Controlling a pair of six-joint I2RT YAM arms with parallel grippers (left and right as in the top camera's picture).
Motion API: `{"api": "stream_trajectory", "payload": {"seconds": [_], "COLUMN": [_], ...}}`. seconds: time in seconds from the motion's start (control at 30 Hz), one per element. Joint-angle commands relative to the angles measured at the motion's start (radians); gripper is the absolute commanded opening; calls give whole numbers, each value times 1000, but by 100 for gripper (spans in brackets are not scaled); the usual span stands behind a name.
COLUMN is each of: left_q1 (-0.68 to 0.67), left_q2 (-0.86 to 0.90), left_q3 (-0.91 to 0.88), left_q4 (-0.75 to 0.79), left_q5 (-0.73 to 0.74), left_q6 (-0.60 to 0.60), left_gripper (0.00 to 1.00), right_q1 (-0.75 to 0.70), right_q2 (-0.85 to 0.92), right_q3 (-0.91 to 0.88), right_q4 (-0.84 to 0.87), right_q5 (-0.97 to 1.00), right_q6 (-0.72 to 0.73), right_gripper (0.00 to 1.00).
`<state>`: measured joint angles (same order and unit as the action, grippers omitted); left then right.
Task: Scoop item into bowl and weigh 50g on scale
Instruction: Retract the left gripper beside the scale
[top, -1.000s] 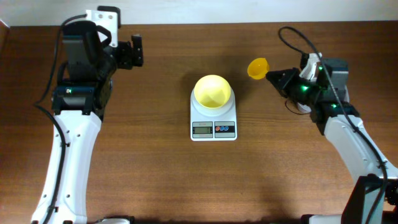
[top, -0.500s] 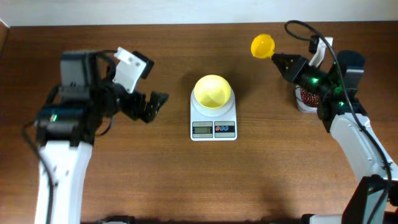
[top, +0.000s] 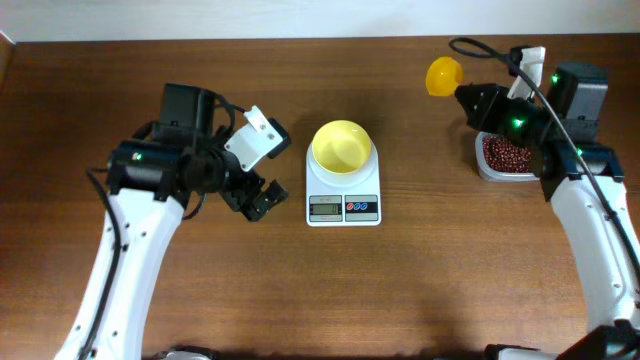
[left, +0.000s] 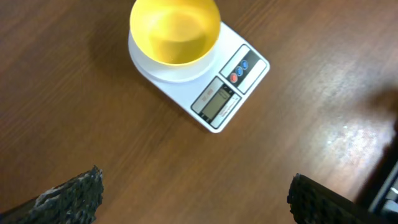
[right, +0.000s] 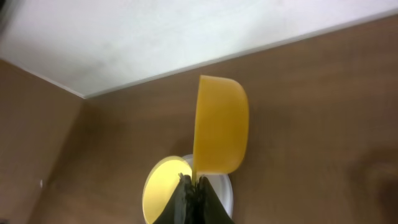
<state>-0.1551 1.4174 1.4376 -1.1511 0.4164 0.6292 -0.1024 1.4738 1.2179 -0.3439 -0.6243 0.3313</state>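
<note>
The pale-yellow bowl (top: 342, 147) stands empty on the white scale (top: 343, 196) at mid table; both show in the left wrist view, bowl (left: 175, 31) and scale (left: 230, 93). My left gripper (top: 262, 196) is open and empty, just left of the scale; its fingertips frame bare wood (left: 193, 196). My right gripper (top: 468, 96) is shut on the handle of the bright-yellow scoop (top: 443, 75), held in the air at the back right; the scoop (right: 220, 124) shows edge-on with the bowl (right: 165, 190) behind it. The reddish-brown beans (top: 508, 152) lie in a clear tub under the right arm.
The clear tub (top: 484, 166) stands at the right side, partly hidden by the right arm. A pale wall runs along the table's far edge (right: 186, 37).
My left arm has swung from the back left corner toward the scale's left side. My right gripper has lifted the scoop back and rightward, uncovering the tub of beans.
</note>
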Motion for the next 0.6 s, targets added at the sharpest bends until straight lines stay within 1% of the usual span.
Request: {"api": "stream_trajectory", "payload": {"seconds": [0.0,0.03,0.13,0.2,0.23,0.27,0.33,0.47,0.57], "left_q1": [-2,-2,-2,-14,-31,-43,-46,-46,-46], "left_q2": [26,26,26,26,26,26,26,26,26], "left_q3": [-4,-4,-4,-4,-4,-4,-3,-3,-3], "left_q4": [29,34,32,19,2,-2,-2,-14,-14], "left_q5": [-21,-21,1,36,39,31,32,31,31], "left_q6": [23,23,23,89,149,166,146,143,143], "left_gripper": [99,99,99,99,99,99,99,99,99], "right_q1": [-47,-63,-76,-76,-76,-76,-76,-76,-76], "right_q2": [-35,-47,-71,-84,-86,-86,-86,-86,-86], "right_q3": [17,17,17,17,17,17,17,17,17], "right_q4": [-78,-112,-121,-121,-121,-121,-122,-134,-140], "right_q5": [15,15,16,17,17,16,16,16,17], "right_q6": [-55,-74,-89,-92,-92,-92,-92,-93,-142], "right_gripper": [4,4,4,4,4,4,4,4,4]}}
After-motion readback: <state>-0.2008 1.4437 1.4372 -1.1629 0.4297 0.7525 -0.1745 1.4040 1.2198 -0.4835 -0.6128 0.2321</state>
